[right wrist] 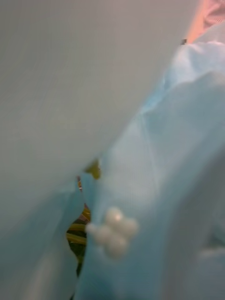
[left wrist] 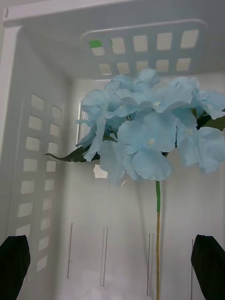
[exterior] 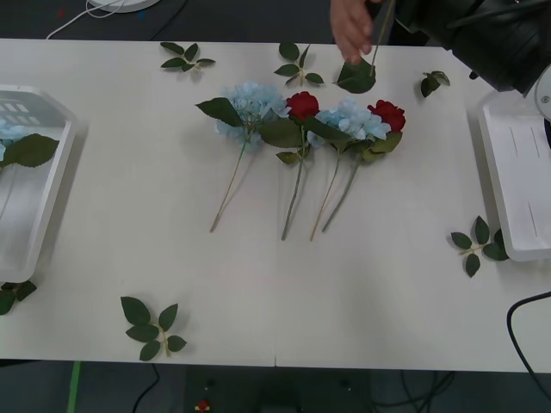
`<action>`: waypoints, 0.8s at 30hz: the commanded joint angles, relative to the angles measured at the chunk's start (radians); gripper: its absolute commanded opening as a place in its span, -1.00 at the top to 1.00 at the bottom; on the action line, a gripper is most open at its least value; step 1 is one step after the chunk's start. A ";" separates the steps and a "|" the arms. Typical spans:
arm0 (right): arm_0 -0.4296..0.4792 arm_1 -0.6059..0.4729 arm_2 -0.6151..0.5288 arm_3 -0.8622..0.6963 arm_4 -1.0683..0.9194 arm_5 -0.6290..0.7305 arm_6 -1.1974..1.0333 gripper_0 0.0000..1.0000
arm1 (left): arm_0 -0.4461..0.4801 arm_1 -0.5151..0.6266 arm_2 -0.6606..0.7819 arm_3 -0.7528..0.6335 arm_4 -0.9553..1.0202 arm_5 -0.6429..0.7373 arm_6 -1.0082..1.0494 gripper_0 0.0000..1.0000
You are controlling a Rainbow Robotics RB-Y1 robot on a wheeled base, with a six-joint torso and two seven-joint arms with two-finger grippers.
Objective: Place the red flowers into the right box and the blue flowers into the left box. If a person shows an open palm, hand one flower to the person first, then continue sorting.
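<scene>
**Flower passing to a hand at the far edge**

A person's hand (exterior: pixel 351 30) grips a stem by the right arm; that gripper's state I cannot tell. The left gripper (left wrist: pixel 112 267), black fingers wide apart, holds nothing above a blue flower (left wrist: pixel 150 126) lying in the left box (exterior: pixel 39 215). Two red flowers (exterior: pixel 302 105) lie mid-table.

Colours beside the left box (exterior: pixel 52 185)
It was white; blue flowers (exterior: pixel 250 105) pale sky-blue, red flowers (exterior: pixel 302 104) deep red, right of it.
</scene>
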 commanded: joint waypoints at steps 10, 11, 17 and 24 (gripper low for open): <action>-0.085 0.016 -0.007 0.054 0.176 -0.031 0.027 1.00 | 0.018 0.054 -0.020 -0.011 -0.007 -0.014 -0.100 -1.00; -0.085 0.016 -0.007 0.054 0.174 -0.033 0.027 1.00 | 0.018 0.054 -0.020 -0.011 -0.007 -0.014 -0.100 -1.00; -0.084 0.016 -0.007 0.054 0.173 -0.031 0.025 1.00 | 0.018 0.054 -0.020 -0.011 -0.007 -0.014 -0.100 -1.00; -0.084 0.016 -0.005 0.060 0.142 -0.033 0.018 -1.00 | 0.018 0.054 -0.020 -0.011 -0.007 -0.014 -0.100 -1.00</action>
